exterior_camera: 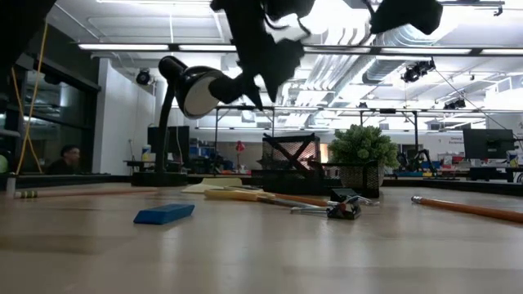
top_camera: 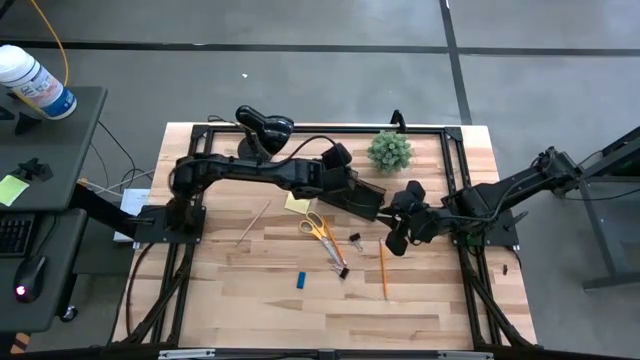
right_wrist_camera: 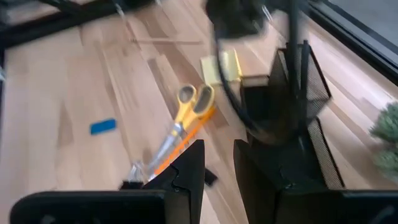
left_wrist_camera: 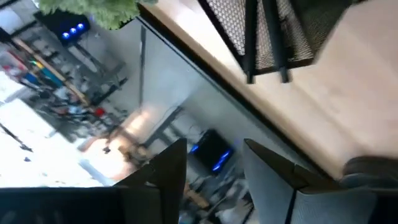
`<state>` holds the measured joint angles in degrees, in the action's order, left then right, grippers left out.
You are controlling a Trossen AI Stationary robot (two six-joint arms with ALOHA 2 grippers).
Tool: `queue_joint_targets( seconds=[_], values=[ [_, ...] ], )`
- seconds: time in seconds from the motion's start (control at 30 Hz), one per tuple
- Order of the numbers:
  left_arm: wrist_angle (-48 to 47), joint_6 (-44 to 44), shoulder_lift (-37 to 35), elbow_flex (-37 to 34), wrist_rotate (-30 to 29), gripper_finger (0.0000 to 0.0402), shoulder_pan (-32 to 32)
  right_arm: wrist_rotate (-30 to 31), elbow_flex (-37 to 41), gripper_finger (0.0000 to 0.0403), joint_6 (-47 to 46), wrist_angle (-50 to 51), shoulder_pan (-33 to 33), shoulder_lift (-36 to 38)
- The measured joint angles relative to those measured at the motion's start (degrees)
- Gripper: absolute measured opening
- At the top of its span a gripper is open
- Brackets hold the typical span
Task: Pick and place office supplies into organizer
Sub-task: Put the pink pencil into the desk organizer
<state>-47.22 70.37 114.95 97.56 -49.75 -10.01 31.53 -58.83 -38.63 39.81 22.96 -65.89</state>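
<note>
Hovering above the black mesh organizer (top_camera: pixel 362 197), the left pincer (left_wrist_camera: pixel 214 177) is spread, gripping nothing.

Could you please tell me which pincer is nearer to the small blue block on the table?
Right. The right pincer hovers beside the orange pencil, off to the blue block's side; the left pincer is farther, over the organizer.
</note>
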Motion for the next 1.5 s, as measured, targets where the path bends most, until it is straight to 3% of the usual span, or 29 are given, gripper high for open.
queue_joint_targets(
  seconds=[0.3,0.43,0.8,1.0,1.2,1.5],
  values=[
    [-12.3,-36.1,-6.2,0.0,12.3,0.0121,4.8,3.1,0.0,0.0083,-2.4,5.2,2.3,2.7],
    [-16.5,-51.7,-6.2,0.0,14.0,0.0108,9.0,4.1,0.0,0.0083,-1.8,5.2,2.3,3.9],
    [-27.4,-72.6,-6.2,-0.8,22.7,0.0069,17.2,3.5,0.0,0.0083,1.3,5.5,2.3,4.5],
    [-26.0,-82.6,-8.5,-9.0,28.4,0.0052,21.7,2.7,0.1,0.0083,1.7,5.5,2.3,4.5],
    [-25.7,-94.6,-16.8,-21.1,30.3,0.0040,26.4,1.6,2.0,0.0083,1.4,3.0,2.1,4.5],
    [-12.1,-105.8,-30.8,-39.7,32.4,0.0047,27.7,-0.5,3.6,0.0083,0.7,-7.3,-0.5,3.3]
  ],
)
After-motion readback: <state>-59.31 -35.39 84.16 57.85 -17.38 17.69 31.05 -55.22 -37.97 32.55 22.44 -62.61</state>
